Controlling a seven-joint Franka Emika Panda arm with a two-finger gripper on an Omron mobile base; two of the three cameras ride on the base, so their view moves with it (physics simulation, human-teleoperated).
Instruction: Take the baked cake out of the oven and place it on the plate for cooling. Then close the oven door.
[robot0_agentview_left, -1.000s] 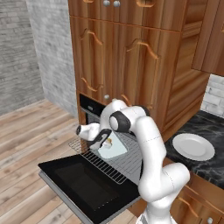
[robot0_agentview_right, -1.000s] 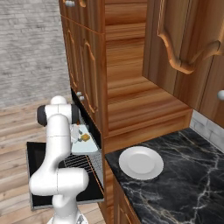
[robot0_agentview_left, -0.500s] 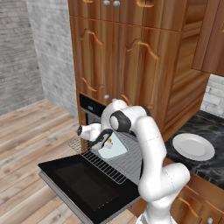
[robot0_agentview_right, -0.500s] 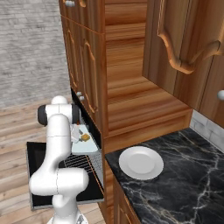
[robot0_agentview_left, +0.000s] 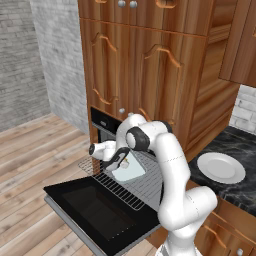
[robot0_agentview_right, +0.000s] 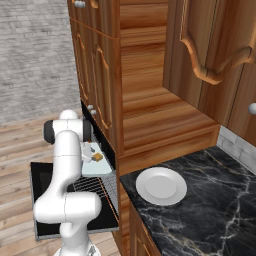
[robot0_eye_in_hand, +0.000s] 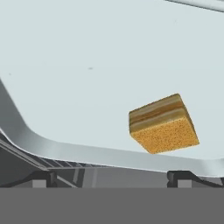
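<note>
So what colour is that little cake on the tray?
Golden-orange with brown layered stripes on its side, the cake shows best in the hand view.

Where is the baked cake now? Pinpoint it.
The baked cake lies on a pale baking tray pulled out on the oven's wire rack, above the open oven door, just ahead of the gripper.

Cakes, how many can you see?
1. The baked cake sits on the pale tray on the oven's pulled-out wire rack. More could hide inside the oven.
</note>
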